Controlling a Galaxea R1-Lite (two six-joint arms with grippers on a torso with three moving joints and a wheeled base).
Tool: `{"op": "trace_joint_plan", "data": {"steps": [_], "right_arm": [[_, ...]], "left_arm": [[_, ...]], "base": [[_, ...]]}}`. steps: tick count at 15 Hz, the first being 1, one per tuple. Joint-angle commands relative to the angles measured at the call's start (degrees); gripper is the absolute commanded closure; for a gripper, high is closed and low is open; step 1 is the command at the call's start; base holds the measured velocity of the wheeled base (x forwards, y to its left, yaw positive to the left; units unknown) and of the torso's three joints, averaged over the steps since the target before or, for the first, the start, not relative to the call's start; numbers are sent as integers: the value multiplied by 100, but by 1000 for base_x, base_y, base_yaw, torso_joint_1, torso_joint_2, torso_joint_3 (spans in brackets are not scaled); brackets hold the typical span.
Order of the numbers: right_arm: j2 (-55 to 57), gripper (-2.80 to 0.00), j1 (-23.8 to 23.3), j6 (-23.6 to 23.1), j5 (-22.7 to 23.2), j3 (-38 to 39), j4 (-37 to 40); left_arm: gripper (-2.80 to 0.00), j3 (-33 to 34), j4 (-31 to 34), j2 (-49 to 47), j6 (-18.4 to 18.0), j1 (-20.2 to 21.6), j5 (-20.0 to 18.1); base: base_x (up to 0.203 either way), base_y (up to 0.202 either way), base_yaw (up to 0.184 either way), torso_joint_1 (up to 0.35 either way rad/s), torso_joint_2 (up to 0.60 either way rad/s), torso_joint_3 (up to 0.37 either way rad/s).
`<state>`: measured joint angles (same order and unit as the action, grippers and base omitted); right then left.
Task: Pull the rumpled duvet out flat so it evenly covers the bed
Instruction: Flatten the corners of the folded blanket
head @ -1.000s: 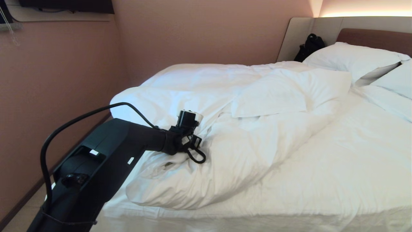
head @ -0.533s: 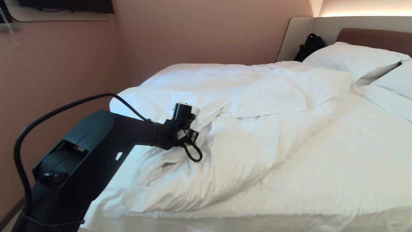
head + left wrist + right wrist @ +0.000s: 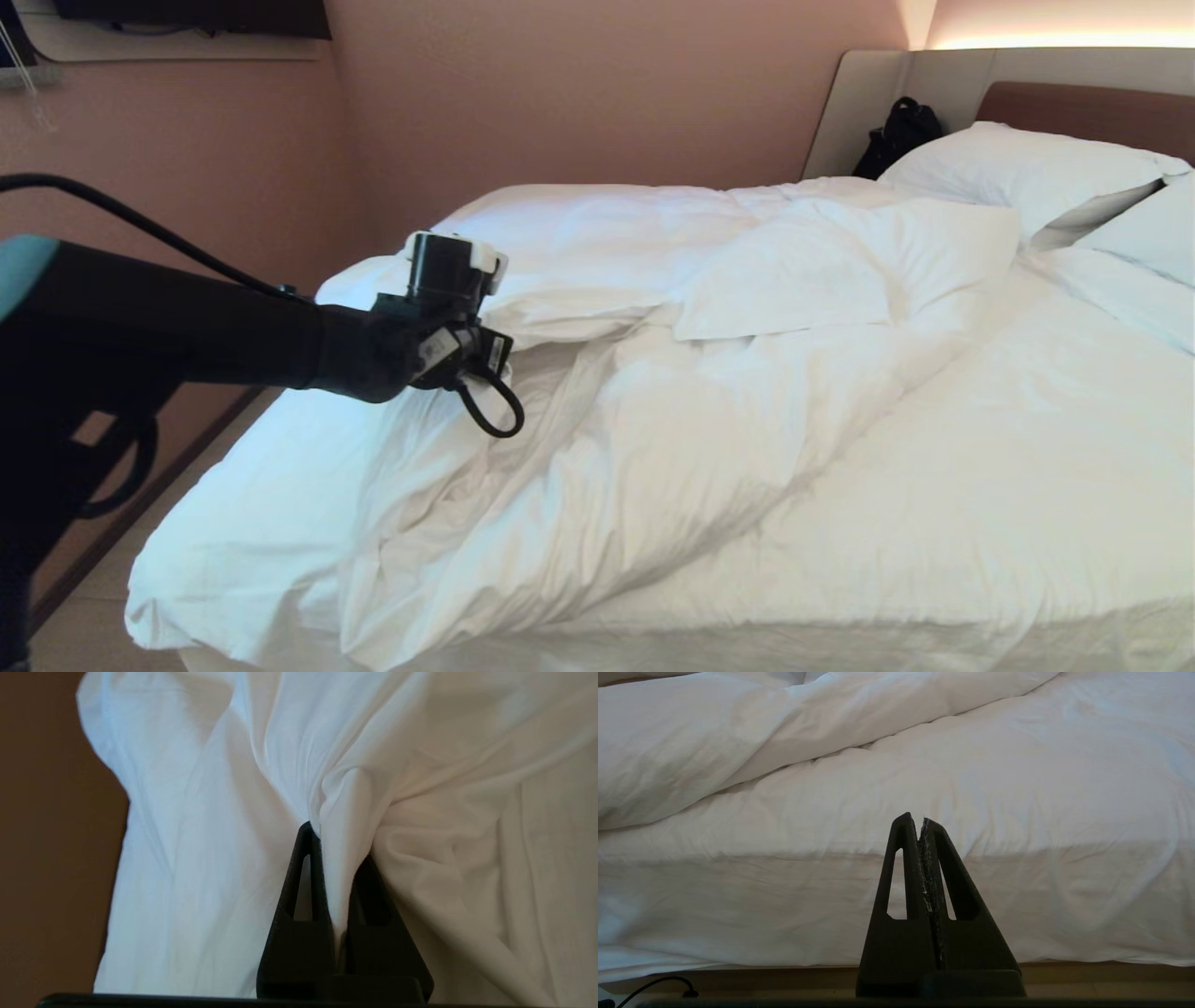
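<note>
Left end effector (image 3: pixel 338 858) at nine o'clock pinches a duvet (image 3: pixel 653 439) fold to drag it flat over the bed (image 3: pixel 653 644); right end effector (image 3: pixel 922 826) closed, empty.

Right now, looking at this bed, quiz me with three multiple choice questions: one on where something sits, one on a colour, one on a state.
1. Where is the black bag?
A. On the floor at the foot
B. By the headboard, behind the pillows
C. On the duvet

2. What colour is the wall?
A. Pinkish
B. Green
C. Blue

3. What are the left gripper's fingers doing?
A. Spread wide, empty
B. Gripping a pillow
C. Pinching a duvet fold

Answers: 1 B, it sits at the bed's head corner; 2 A, the head view shows pink; 3 C, white cloth bunches between them.
</note>
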<state>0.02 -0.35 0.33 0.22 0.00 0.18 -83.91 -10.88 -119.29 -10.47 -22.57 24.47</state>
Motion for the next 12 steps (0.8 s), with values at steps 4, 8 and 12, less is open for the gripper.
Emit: {"op": "trace_joint_plan", "data": {"steps": [4, 8, 12], "right_arm": [[6, 0, 0, 2, 4, 0, -1], [-2, 0, 0, 2, 4, 0, 8], [6, 0, 0, 2, 4, 0, -1]], "left_arm": [[0, 1600, -405, 1880, 11, 215, 21], [0, 2951, -439, 2700, 19, 493, 14], [0, 4057, -442, 3466, 156, 906, -30]], "base": [[0, 0, 0, 0, 0, 0], [0, 0, 0, 0, 0, 0], [0, 0, 0, 0, 0, 0]]}}
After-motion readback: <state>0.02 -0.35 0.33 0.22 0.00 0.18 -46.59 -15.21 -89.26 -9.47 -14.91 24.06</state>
